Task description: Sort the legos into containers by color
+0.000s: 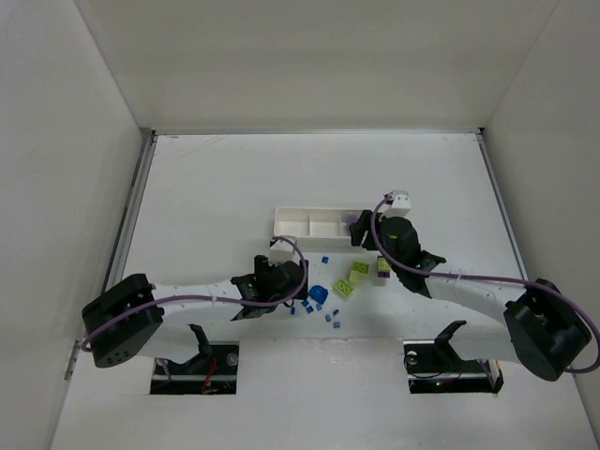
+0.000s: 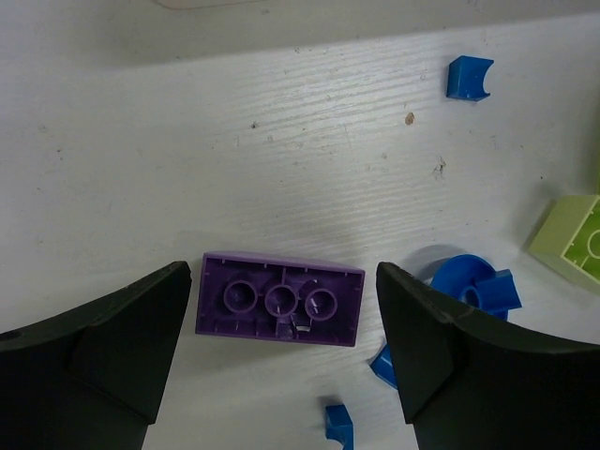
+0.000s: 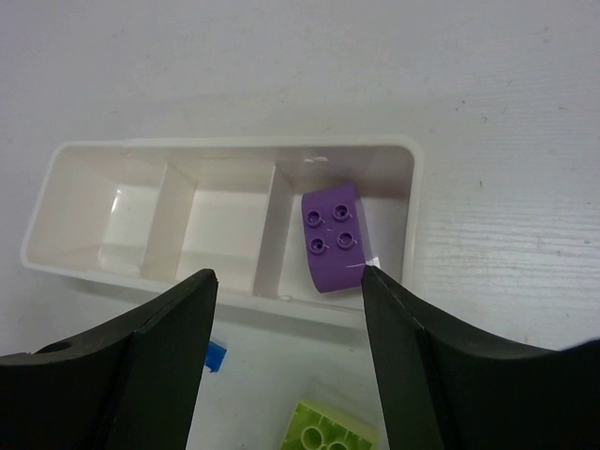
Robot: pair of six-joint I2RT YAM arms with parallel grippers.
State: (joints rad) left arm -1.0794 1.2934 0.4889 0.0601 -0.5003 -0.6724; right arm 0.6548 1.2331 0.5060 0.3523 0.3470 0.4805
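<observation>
Our left gripper (image 2: 284, 281) stands open, one finger on either side of a purple brick (image 2: 279, 300) that lies hollow side up on the table (image 2: 234, 141). Our right gripper (image 3: 289, 275) is spread wide too and holds nothing. It hangs over the white tray (image 3: 234, 143), whose right-end compartment holds a second purple brick (image 3: 333, 239). The round blue piece (image 2: 450, 267), blue bits (image 2: 469, 78) and a lime green brick (image 2: 577, 239) lie loose on the table.

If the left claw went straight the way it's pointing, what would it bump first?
Probably the upside-down purple brick. It lies right between the open fingers of the left gripper, though how far below is hard to judge.
</observation>
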